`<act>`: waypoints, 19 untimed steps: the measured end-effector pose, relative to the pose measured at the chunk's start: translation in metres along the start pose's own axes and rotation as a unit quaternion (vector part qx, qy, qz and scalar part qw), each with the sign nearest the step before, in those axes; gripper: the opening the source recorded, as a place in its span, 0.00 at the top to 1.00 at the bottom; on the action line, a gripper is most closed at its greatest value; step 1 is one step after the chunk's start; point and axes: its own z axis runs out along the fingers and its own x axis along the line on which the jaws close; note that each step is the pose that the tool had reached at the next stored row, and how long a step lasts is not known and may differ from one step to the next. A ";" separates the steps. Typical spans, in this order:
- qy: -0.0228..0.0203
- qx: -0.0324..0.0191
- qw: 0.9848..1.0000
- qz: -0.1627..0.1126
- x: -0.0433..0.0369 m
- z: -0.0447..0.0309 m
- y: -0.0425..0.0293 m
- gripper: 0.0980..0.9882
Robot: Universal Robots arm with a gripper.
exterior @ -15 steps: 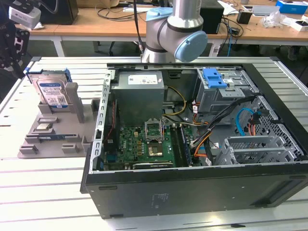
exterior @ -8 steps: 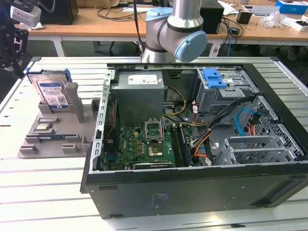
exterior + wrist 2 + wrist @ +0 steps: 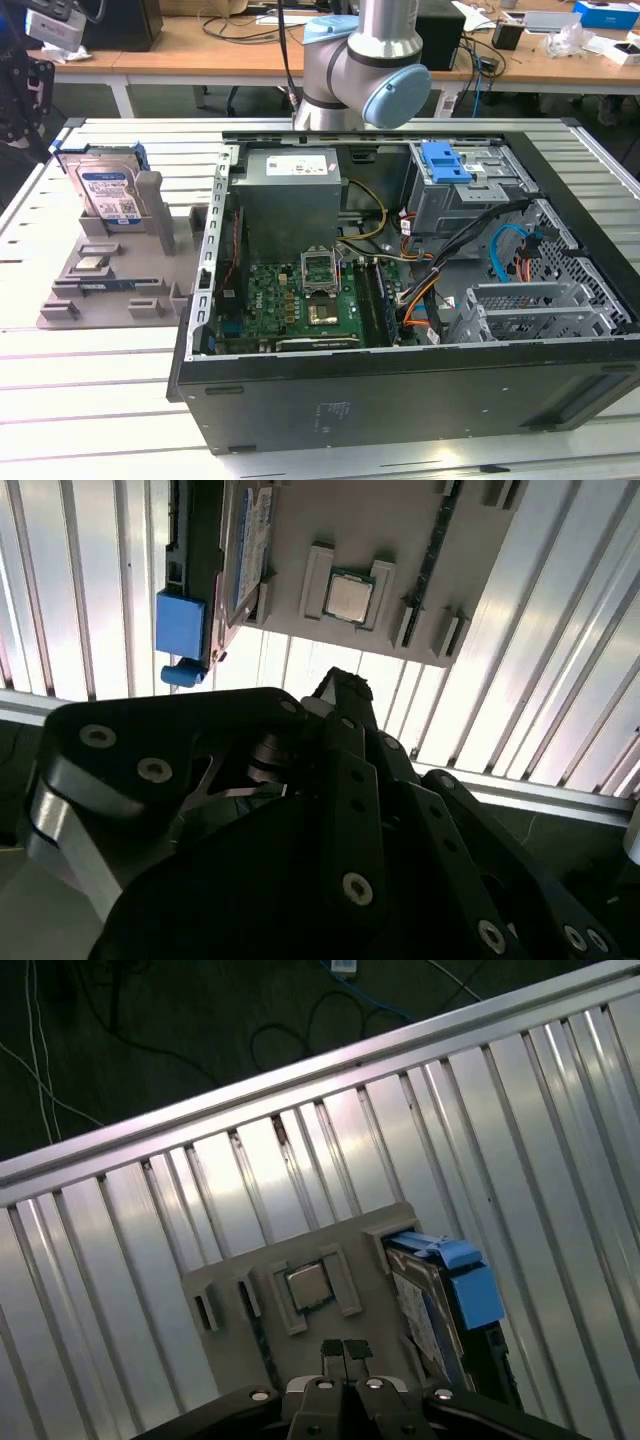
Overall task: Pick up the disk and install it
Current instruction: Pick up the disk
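Note:
The disk [image 3: 110, 190] is a silver hard drive with a white-and-blue label in a blue bracket. It stands on edge in a grey holder [image 3: 100, 290] at the exterior view's left. Both wrist views look down on the disk [image 3: 425, 1310] [image 3: 250, 540] from above. My gripper [image 3: 343, 1350] hangs well above the holder [image 3: 230, 1280], fingertips pressed together with nothing between them. In the second wrist view the gripper [image 3: 335, 685] hovers near the holder [image 3: 390, 520], beside the disk's blue bracket [image 3: 180, 625].
A square chip [image 3: 306, 1285] lies in the holder beside the disk. The open computer case [image 3: 400, 300] takes up the table's middle and right, with a grey drive cage and blue clip [image 3: 445, 165] at its back. The arm [image 3: 370, 60] stands behind the case.

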 end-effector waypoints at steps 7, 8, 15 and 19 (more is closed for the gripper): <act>0.001 -0.001 0.999 -0.037 0.0000 0.0000 0.0000 0.99; 0.001 -0.001 0.999 -0.042 0.0000 0.0000 0.0000 0.99; 0.002 -0.002 0.997 -0.071 0.0000 0.0000 0.0000 0.99; 0.002 -0.002 0.996 -0.089 0.0000 0.0000 0.0000 0.99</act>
